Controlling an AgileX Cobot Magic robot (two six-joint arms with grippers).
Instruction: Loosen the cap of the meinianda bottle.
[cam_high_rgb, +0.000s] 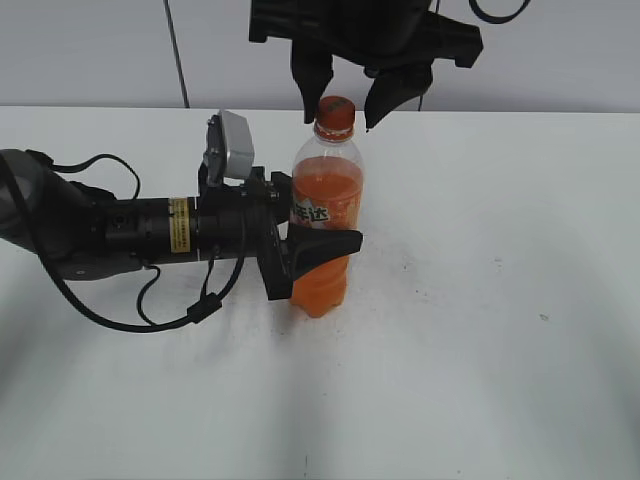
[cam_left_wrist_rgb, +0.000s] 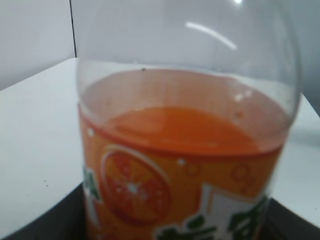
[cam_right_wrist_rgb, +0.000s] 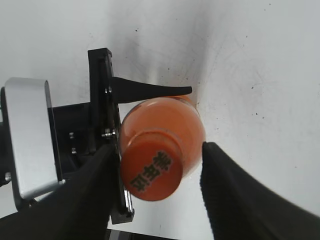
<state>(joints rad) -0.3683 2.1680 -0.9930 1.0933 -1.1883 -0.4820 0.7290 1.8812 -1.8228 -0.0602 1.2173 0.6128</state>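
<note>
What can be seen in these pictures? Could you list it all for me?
meinianda bottle: one, clear plastic with orange drink and orange label, upright near the middle of the table.
cap: one, orange, on the bottle's neck.
table: one, white, under everything.
wall: pale grey, behind the table.
left gripper: one, black, reaching in sideways from the left, shut on the bottle's body.
right gripper: one, black, above the bottle, fingers open on either side of the cap, apparently not touching it.
</note>
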